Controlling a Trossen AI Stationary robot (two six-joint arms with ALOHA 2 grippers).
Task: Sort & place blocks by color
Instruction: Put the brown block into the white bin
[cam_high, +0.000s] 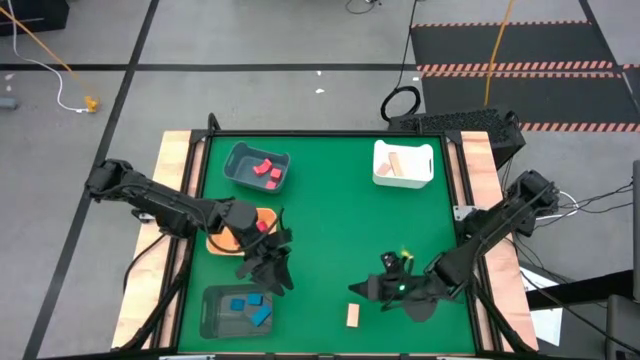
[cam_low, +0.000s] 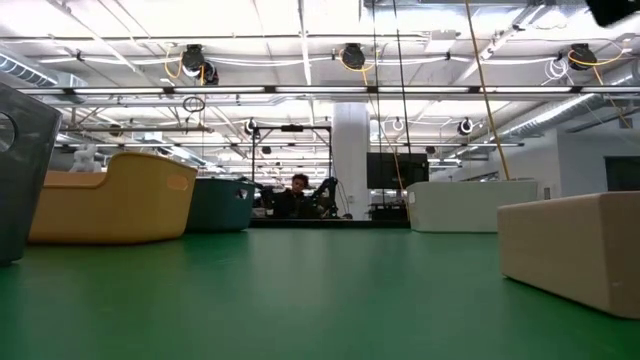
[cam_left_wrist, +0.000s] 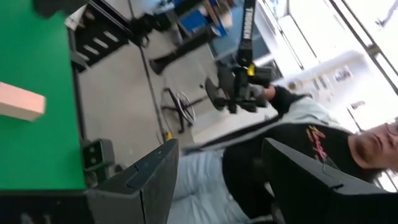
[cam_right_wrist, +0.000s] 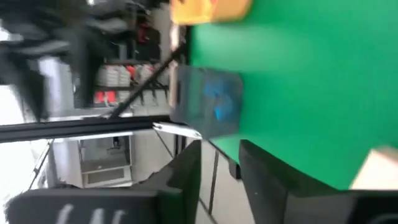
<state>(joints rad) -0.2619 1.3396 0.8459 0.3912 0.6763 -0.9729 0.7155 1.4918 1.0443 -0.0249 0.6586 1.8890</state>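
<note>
White lettering runs along a dark robot arm (cam_left_wrist: 249, 28) in the left wrist view, but it is too blurred to read surely.

At the table's (cam_high: 330, 220) near left corner, the clear grey plastic tray (cam_high: 237, 311) holds three small blue blocks (cam_high: 253, 305). Beside the left edge, the orange tray (cam_high: 262, 216) is largely covered by the left hand (cam_high: 272, 262), whose fingers (cam_left_wrist: 146, 180) stand spread apart with nothing between them. Toward the far left, the grey-blue tray (cam_high: 238, 160) holds red blocks (cam_high: 267, 170).

One pale tan wooden block (cam_high: 353, 315) lies loose near the near edge, just beside the right hand (cam_high: 378, 289); its fingers (cam_right_wrist: 186, 171) are parted and empty. At the far right, the white tray (cam_high: 403, 162) holds two more tan blocks (cam_high: 395, 163).
</note>
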